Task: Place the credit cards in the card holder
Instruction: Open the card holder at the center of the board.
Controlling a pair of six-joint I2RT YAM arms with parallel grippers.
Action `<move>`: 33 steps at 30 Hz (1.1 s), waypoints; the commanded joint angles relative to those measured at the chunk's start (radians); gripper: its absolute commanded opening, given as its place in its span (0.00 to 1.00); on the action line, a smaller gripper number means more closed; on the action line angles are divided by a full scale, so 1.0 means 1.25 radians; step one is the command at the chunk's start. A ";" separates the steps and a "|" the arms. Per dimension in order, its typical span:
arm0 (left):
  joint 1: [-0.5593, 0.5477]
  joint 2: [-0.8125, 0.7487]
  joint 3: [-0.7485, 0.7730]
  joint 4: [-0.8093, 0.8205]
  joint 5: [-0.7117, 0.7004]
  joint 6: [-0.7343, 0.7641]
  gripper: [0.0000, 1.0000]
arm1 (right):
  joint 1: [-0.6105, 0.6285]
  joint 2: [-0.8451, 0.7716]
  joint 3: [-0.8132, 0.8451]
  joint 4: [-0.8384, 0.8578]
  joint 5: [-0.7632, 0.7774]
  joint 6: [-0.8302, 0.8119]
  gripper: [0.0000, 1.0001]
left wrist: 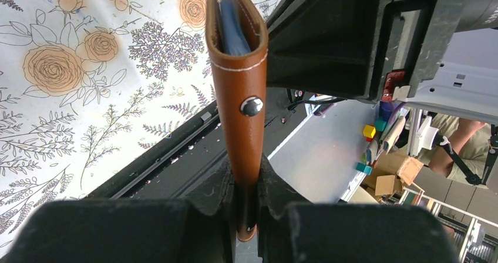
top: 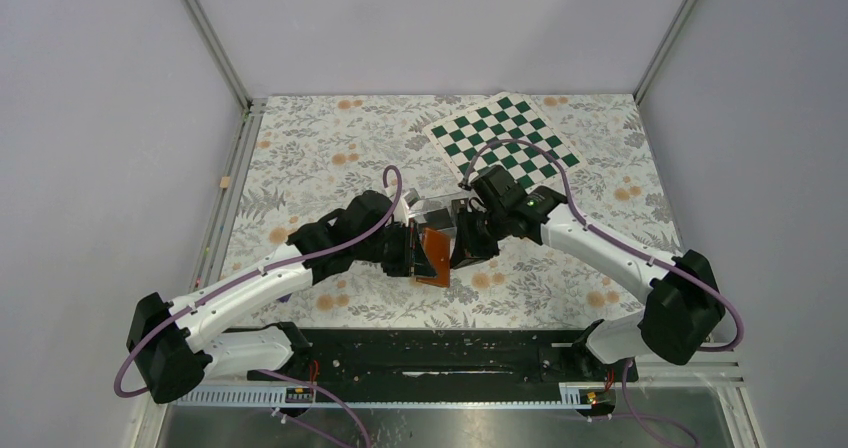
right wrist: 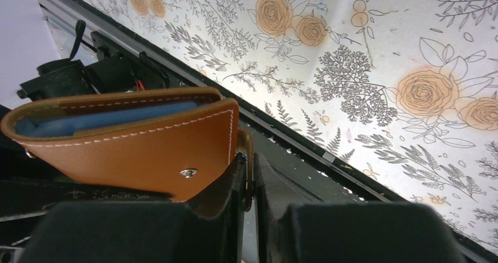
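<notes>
Tan-brown leather booklet card holder (top: 434, 256) is held between the two grippers near the middle of the floral-printed tablecloth (top: 330, 148), a little toward 6 o'clock, standing on edge with its covers nearly together. The left gripper (left wrist: 246, 184) comes in from 9 o'clock and is clamped narrow on the holder's lower edge, one black finger pressed against each leather face. In the left wrist view a round metal snap stud (left wrist: 251, 105) sits on the outer cover, and the blue-grey sleeves (left wrist: 230, 25) show inside the fold at 12 o'clock. The right gripper (right wrist: 249, 169) reaches in from 3 o'clock; its fingers are almost together with a thin leather edge of the holder pinched between them. A clear plastic box (top: 437, 211) lies just beyond the holder at 12 o'clock. A green-and-white checkered board (top: 503, 138) rests flat on the cloth at about 1 o'clock, well apart from the holder.
</notes>
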 commanded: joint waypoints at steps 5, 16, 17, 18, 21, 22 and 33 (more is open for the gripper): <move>-0.003 -0.023 0.026 0.028 -0.011 0.020 0.10 | -0.012 -0.049 -0.015 0.052 -0.072 -0.016 0.00; -0.002 -0.181 0.089 -0.080 -0.323 0.103 0.99 | -0.037 -0.220 0.050 0.016 -0.194 -0.165 0.00; -0.002 -0.202 0.088 -0.064 -0.324 0.126 0.99 | -0.037 -0.223 0.060 0.004 -0.215 -0.183 0.00; -0.002 -0.215 0.087 -0.050 -0.320 0.153 0.99 | -0.037 -0.223 0.072 -0.010 -0.239 -0.199 0.00; -0.002 -0.251 0.074 0.010 -0.261 0.250 0.98 | -0.037 -0.210 0.109 -0.055 -0.318 -0.249 0.00; -0.002 -0.265 0.063 0.037 -0.229 0.281 0.97 | -0.037 -0.202 0.124 -0.076 -0.345 -0.265 0.00; -0.002 -0.389 -0.087 0.215 0.051 0.660 0.99 | -0.038 -0.145 0.228 -0.204 -0.562 -0.339 0.00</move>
